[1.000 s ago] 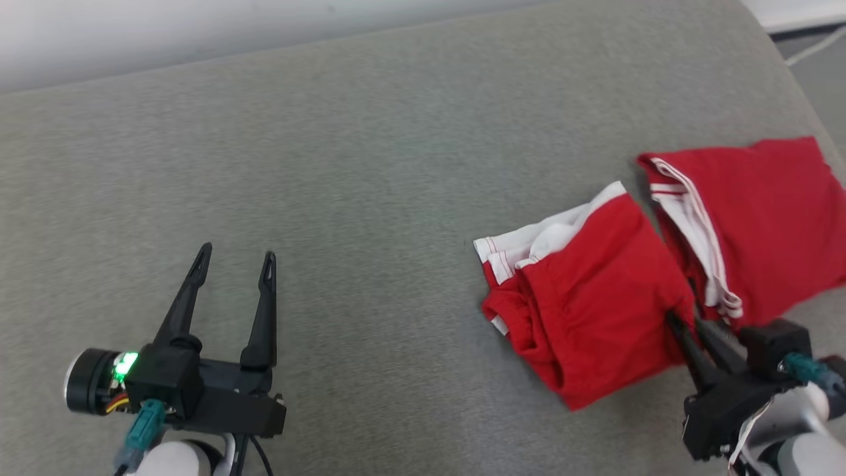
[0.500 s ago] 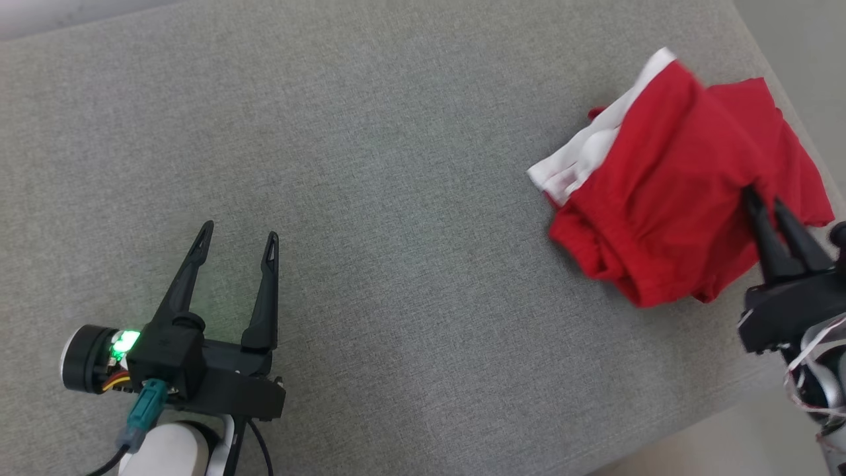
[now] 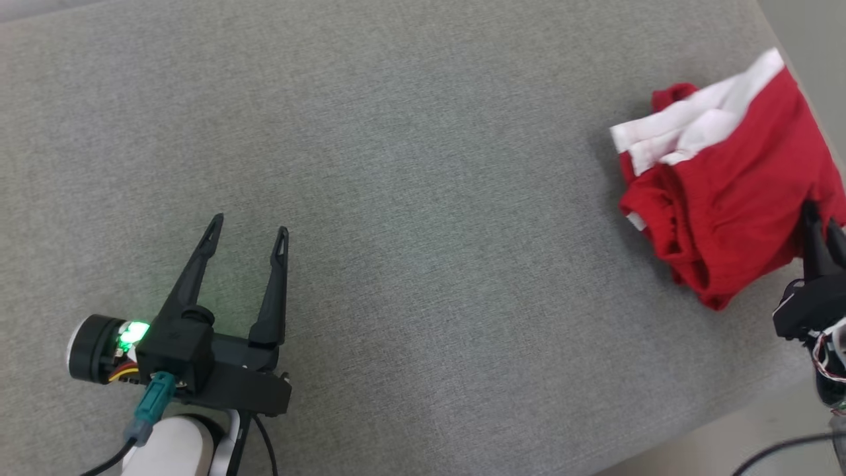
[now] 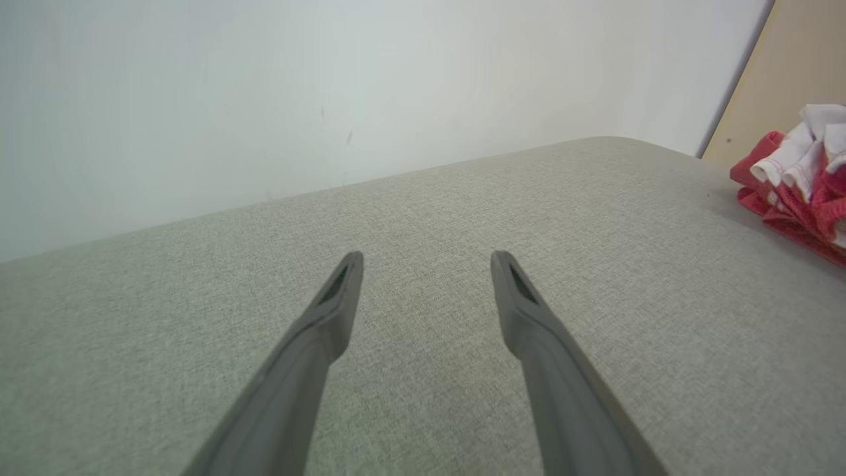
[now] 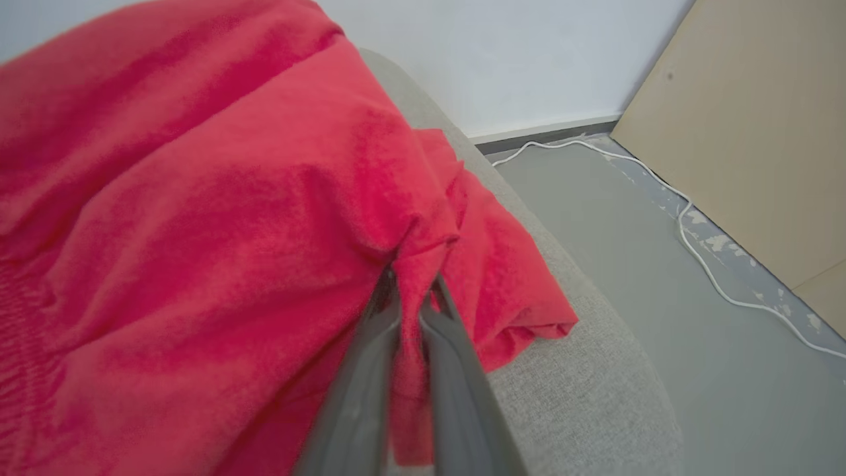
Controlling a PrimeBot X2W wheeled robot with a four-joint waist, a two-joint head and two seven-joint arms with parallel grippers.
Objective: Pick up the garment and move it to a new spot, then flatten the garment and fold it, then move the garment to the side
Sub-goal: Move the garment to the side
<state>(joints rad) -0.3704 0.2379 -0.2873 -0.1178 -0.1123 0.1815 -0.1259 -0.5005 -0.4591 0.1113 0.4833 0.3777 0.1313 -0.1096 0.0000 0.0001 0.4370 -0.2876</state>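
one garment (image 3: 720,198) now bunched, right hand (image 3: 821,221) pinching

Left claw (image 3: 250,225): black tapered fingers (image 3: 200,268), green LED (image 3: 135,332), teal connector (image 3: 152,406), white forearm (image 3: 172,449).

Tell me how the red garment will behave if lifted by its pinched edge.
Probably floppy: the red garment creases softly where the right gripper pinches it. Likely to sag and unfold when raised, since its layers lie loosely bunched.
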